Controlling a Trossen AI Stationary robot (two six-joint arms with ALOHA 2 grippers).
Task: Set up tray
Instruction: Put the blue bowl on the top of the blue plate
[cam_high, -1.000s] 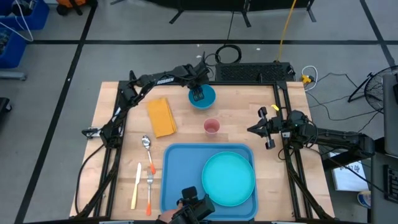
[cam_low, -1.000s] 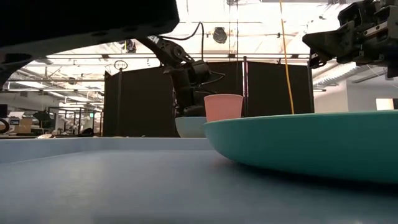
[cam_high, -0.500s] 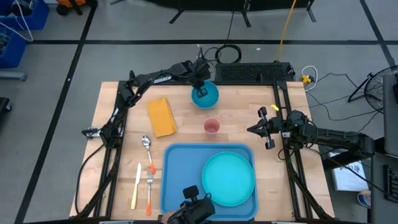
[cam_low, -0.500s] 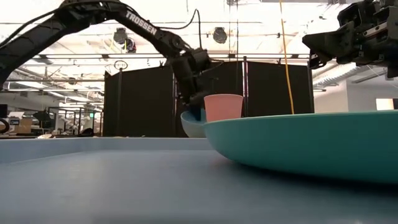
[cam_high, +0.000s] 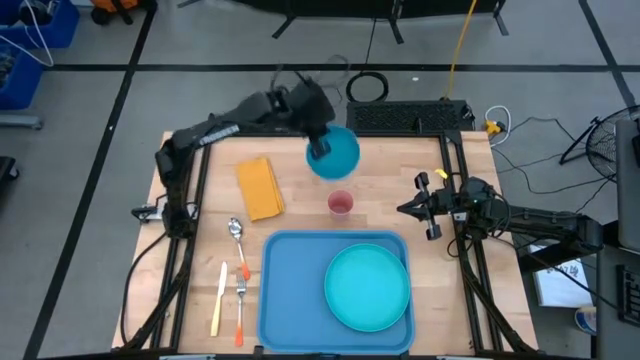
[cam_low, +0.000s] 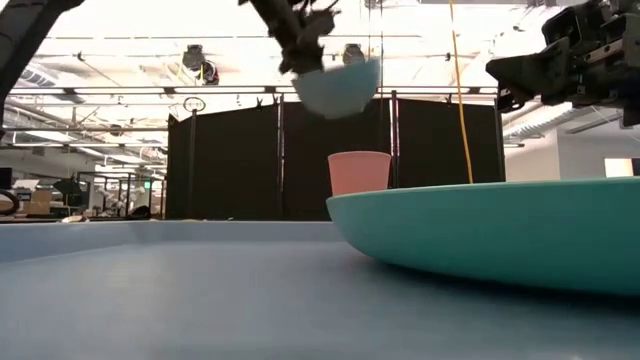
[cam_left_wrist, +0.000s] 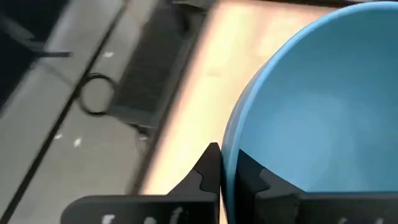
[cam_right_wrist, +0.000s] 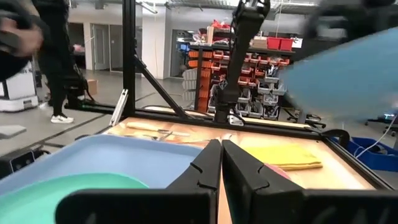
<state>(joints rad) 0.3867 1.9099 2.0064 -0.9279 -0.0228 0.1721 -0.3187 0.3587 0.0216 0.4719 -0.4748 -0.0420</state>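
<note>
One large blue tray (cam_high: 300, 275) lies at the near edge of the table, flat on the wood, with the round turquoise plate (cam_high: 367, 288) resting on its right half and its left half bare; I judge the tray stiff moulded plastic, light for its spread, smooth and likely slippery under metal fingers, not fragile; the raised rim is the sensible place to take it, pinched at the middle of a long side or at the bare left edge, since the floor offers nothing to grip and a corner hold would let it swing; with the plate aboard it would tip towards the right. Just left of the tray lie a knife (cam_high: 217, 298), a fork (cam_high: 241, 300) and a spoon (cam_high: 237, 238), apart from it. Beyond the tray a pink cup (cam_high: 341, 204) stands upright on the wood, near but not touching the rim; a yellow napkin (cam_high: 260, 187) lies farther left. The right gripper (cam_high: 425, 208) hovers off the tray's far right corner, its fingers drawn almost together on nothing. Farthest back, the left gripper (cam_high: 318, 150) is clamped on the rim of a blue bowl (cam_high: 335, 152), carried high above the table behind the cup, one finger inside the wall and one outside.
</note>
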